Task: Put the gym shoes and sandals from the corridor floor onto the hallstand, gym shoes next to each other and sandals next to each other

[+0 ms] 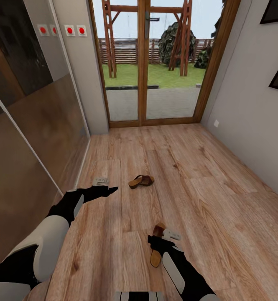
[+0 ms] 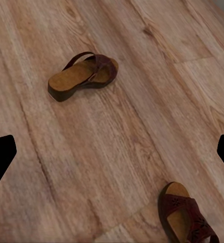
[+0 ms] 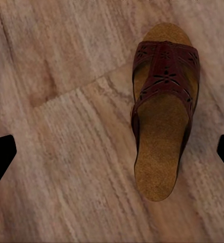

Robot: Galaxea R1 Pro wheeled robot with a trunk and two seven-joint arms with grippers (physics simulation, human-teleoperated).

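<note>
Brown leather marks both sandals on the wood floor (image 1: 205, 175): one at frame centre (image 1: 141, 181), the other at lower centre (image 1: 157, 250), just under the right gripper (image 1: 160, 241). That gripper hangs above it with fingers spread wide and nothing held. To grasp well, I judge it should centre over the strap, then descend and pinch across it. The left gripper (image 1: 112, 190), centre left, is empty; whether it is spread I cannot tell. No writing or brand is readable.
</note>
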